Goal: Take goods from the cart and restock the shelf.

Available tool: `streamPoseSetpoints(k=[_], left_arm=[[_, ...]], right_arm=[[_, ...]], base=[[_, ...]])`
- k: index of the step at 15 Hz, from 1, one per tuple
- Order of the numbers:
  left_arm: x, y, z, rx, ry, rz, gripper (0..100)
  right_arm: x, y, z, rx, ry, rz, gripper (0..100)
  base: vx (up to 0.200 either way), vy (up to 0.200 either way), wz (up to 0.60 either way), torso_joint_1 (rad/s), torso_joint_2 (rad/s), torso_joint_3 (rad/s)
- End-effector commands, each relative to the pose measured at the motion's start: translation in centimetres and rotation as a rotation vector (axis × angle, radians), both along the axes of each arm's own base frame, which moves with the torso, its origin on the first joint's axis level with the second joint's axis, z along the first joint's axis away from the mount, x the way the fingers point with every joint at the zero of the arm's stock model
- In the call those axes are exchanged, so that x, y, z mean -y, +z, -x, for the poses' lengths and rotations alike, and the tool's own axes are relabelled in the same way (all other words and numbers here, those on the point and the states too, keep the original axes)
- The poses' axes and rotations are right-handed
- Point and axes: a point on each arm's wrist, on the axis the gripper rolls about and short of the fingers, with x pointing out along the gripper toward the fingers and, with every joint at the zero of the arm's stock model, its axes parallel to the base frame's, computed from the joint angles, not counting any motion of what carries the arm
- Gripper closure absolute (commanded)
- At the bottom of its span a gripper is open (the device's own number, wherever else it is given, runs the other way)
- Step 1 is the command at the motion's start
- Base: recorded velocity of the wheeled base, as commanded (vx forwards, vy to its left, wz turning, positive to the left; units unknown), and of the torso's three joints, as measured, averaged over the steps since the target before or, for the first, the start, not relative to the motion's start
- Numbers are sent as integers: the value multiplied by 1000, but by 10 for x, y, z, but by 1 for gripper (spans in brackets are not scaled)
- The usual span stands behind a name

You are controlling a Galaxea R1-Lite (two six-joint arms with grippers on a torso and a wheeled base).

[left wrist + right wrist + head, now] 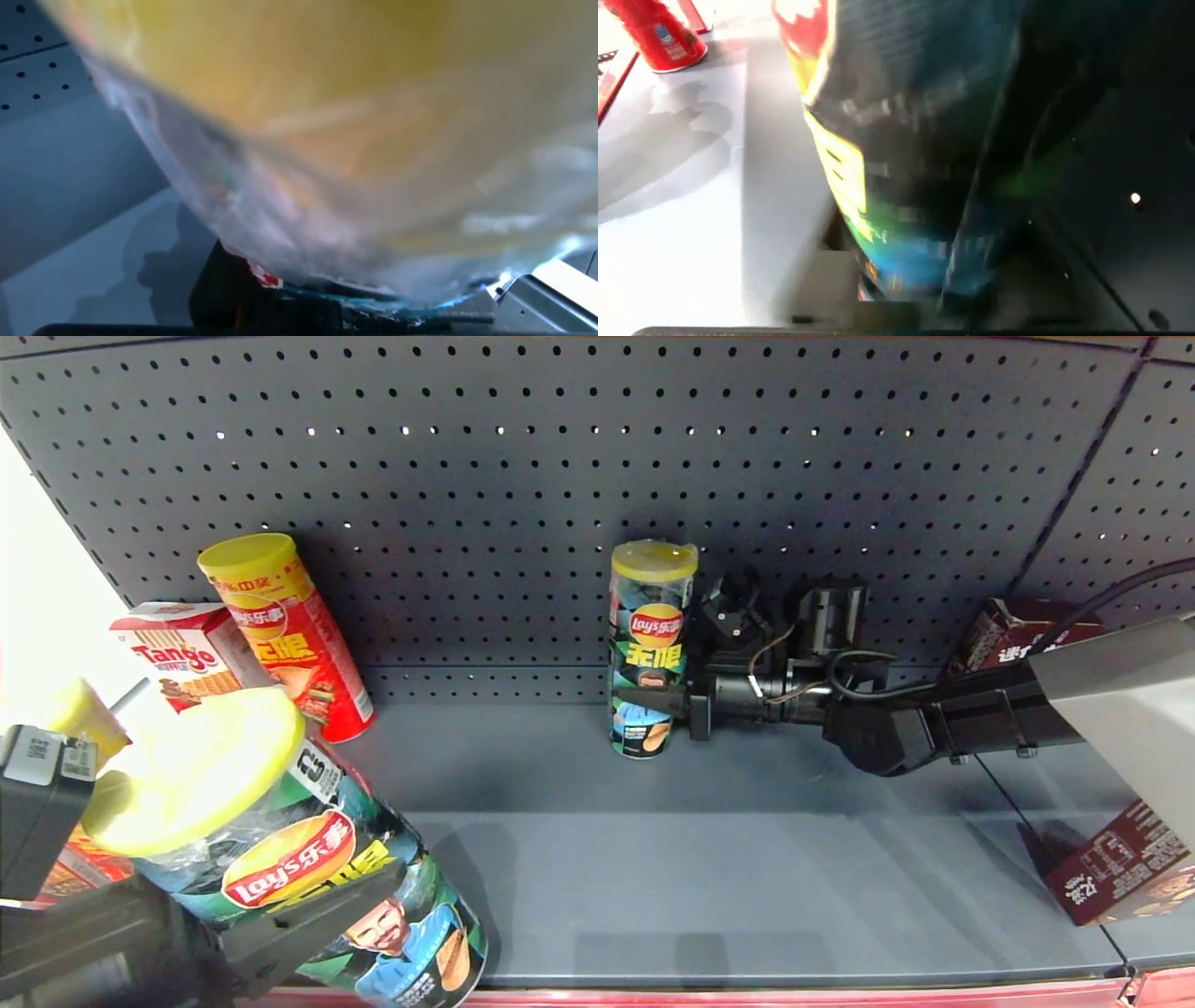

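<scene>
Near the shelf's back, at its middle, a green-and-black chips can (651, 653) with a yellow lid stands upright on the shelf floor (747, 859). My right gripper (656, 697) is shut around its lower half, reaching in from the right. The same can (896, 168) looms close in the right wrist view. At the front left, my left gripper (289, 919) is shut on a second, like can (280, 849), held tilted over the shelf's front edge. Its yellow lid (355, 112) sits right before the left wrist camera.
A red chips can (289, 635) leans at the back left beside a Tango box (187, 653). Two dark brown boxes (1130, 859) (1004, 630) stand at the right. A pegboard wall (560, 448) closes the back. Bare shelf floor lies between the two cans.
</scene>
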Motion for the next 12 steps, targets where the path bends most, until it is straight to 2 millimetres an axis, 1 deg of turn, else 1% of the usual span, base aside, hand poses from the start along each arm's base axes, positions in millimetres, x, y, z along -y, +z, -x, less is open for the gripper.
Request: streamPoseSetpoints(k=[1, 3, 4, 6, 9, 10, 11, 12], left_arm=[[0, -1, 0, -4, 0, -1, 100], [0, -1, 1, -4, -1, -1, 100], [0, -1, 0, -3, -1, -1, 100], [0, -1, 1, -1, 0, 0, 100], [-1, -2, 2, -4, 2, -2, 100], [-1, -2, 2, -4, 0, -1, 100], [-1, -3, 2, -8, 0, -4, 100], [-1, -4, 3, -7, -1, -5, 100]], right_arm=[[4, 18, 15, 25, -6, -11, 100], [6, 29, 28, 32, -9, -16, 100], [8, 36, 42, 32, -2, -19, 100], [8, 43, 63, 11, 17, -27, 100], [6, 52, 109, 6, 1, -47, 100], [6, 52, 115, 2, 8, -51, 100], [6, 50, 133, 1, 31, -53, 100], [7, 46, 146, -1, 33, -51, 100]], base=[[0, 0, 0, 0, 0, 0], [0, 0, 0, 0, 0, 0], [0, 0, 0, 0, 0, 0], [0, 0, 0, 0, 0, 0], [0, 0, 0, 0, 0, 0], [0, 0, 0, 0, 0, 0], [0, 0, 0, 0, 0, 0], [0, 0, 0, 0, 0, 0]])
